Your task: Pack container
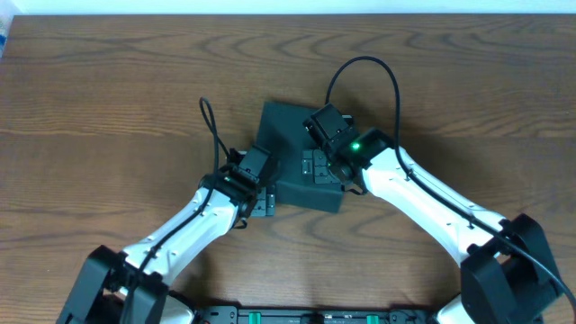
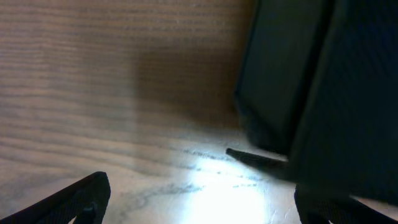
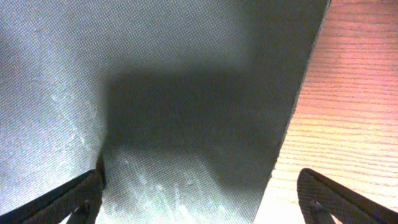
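Observation:
The container (image 1: 288, 148) is a dark teal-black matte square box lying closed in the middle of the wooden table. My right gripper (image 1: 317, 167) is open right over the box's near right part; the right wrist view shows its fingers (image 3: 202, 199) spread over the textured lid (image 3: 155, 93), with the lid's edge and bare wood on the right. My left gripper (image 1: 263, 203) is open and empty at the box's near left corner. The left wrist view shows its fingertips (image 2: 202, 202) above bare wood, with the box's side (image 2: 280, 81) just ahead to the right.
The wooden table (image 1: 108, 108) stretches wide on all sides of the box. A pale wall strip runs along the far edge (image 1: 288, 7). Black cables (image 1: 364, 63) loop up from both arms. No snack packets are in view.

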`<move>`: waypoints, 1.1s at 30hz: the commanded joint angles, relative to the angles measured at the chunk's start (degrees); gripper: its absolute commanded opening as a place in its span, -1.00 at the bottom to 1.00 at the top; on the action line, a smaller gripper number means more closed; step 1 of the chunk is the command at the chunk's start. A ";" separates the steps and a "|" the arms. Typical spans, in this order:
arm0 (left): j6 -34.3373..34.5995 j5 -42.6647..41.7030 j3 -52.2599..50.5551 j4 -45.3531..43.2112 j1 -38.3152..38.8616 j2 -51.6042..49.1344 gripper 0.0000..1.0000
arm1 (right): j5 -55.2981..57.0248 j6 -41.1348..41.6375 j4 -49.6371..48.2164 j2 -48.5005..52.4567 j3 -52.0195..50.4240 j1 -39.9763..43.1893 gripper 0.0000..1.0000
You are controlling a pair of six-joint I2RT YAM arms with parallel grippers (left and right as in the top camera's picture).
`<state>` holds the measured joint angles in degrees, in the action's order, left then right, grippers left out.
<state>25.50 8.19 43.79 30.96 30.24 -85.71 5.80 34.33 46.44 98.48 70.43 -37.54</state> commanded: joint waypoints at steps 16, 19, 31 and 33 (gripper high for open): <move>0.24 4.48 -0.26 -6.23 0.17 -2.32 0.92 | 3.17 -0.28 2.60 2.47 -3.17 0.39 0.99; 0.26 4.50 -0.26 -8.00 0.17 -2.32 0.91 | 3.19 -0.26 2.58 2.47 -3.17 0.39 0.98; 0.31 1.90 0.44 -2.99 0.22 -0.02 0.91 | 3.21 -0.09 2.36 2.29 -2.80 0.39 0.98; 0.31 0.61 1.49 0.44 0.24 2.78 0.92 | 3.21 -0.09 2.75 1.42 -1.92 0.39 0.99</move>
<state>25.52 10.24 43.55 29.45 30.55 -86.48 6.66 34.54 46.70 98.41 70.50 -37.52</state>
